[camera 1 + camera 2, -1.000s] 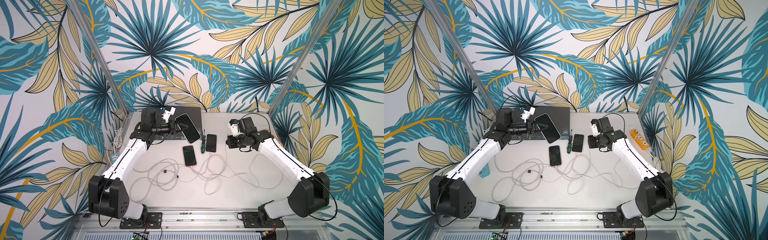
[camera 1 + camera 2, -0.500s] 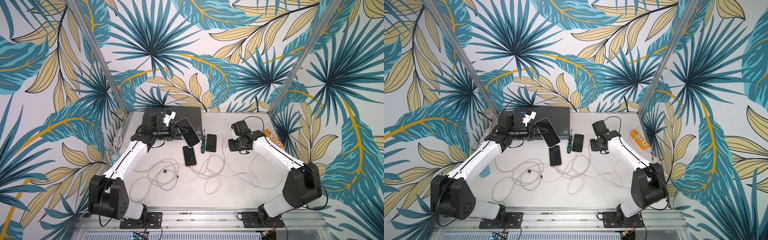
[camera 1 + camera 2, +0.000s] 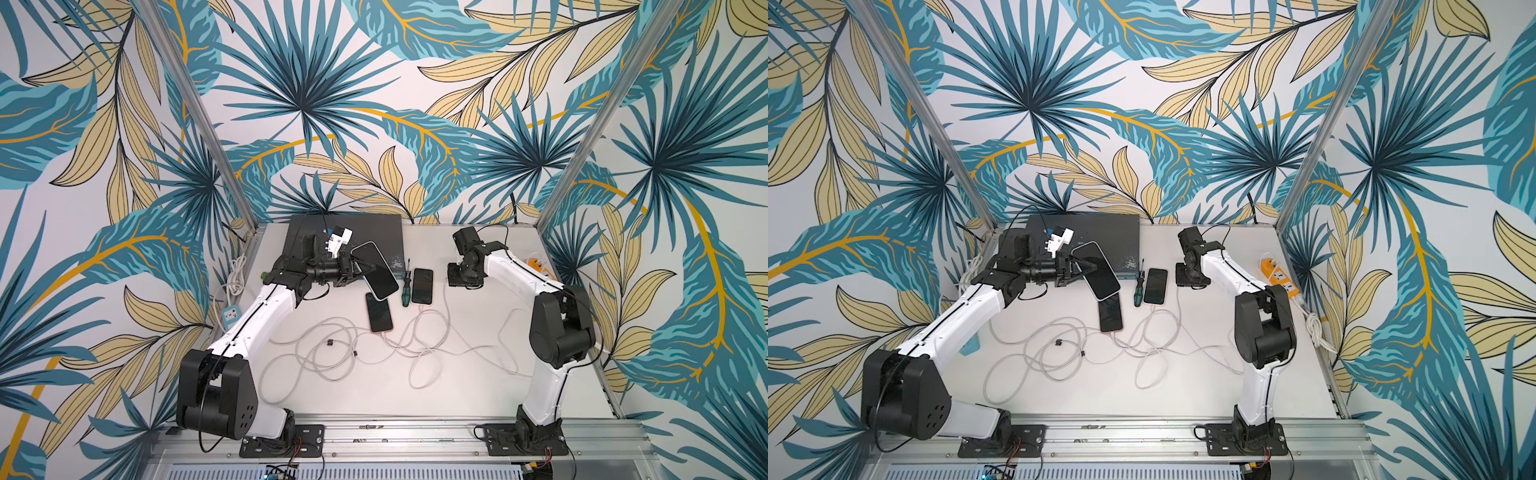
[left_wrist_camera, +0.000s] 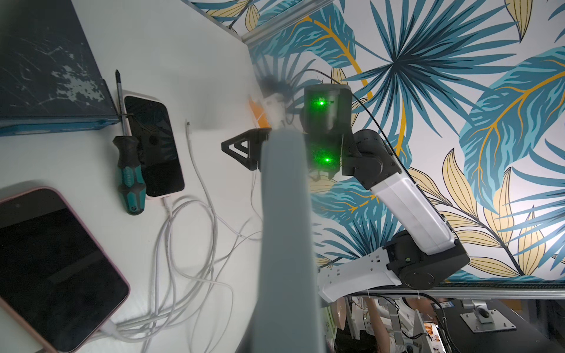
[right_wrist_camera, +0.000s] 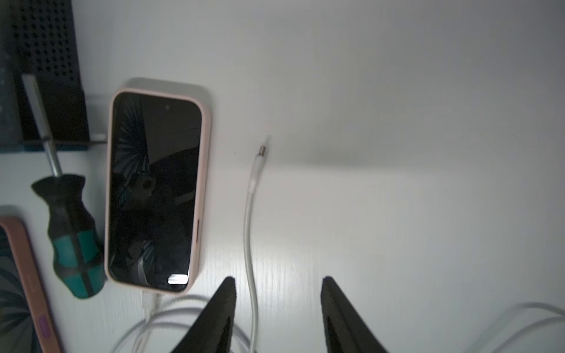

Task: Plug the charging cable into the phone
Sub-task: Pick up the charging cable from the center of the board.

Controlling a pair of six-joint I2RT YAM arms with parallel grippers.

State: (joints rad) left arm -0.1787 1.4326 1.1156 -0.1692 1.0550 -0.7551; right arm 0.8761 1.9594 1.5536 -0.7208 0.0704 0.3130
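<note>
My left gripper [image 3: 357, 266] is shut on a phone [image 3: 375, 270] with a dark screen and a pale case, held tilted above the table [image 3: 478, 399]. In the left wrist view that phone shows edge-on as a grey bar [image 4: 284, 220] that hides the jaws. The white charging cable [image 5: 249, 232] lies on the table with its free metal plug [image 5: 262, 151] bare. My right gripper [image 5: 278, 284] points down at the table, open, with the cable running between its fingers, nearer one of them. In both top views it [image 3: 463, 279] hangs low, right of the lying phones.
Two more phones [image 3: 379, 312] [image 3: 422, 286] lie flat with cables plugged in, a green-handled screwdriver [image 3: 405, 286] between them. A dark flat box [image 3: 382, 232] sits at the back. Loose white cables [image 3: 353, 353] tangle mid-table. An orange power strip [image 3: 1281, 278] lies along the right wall.
My right gripper has tipped down toward the table and opened. The left gripper has sunk a little with the phone still in it.
</note>
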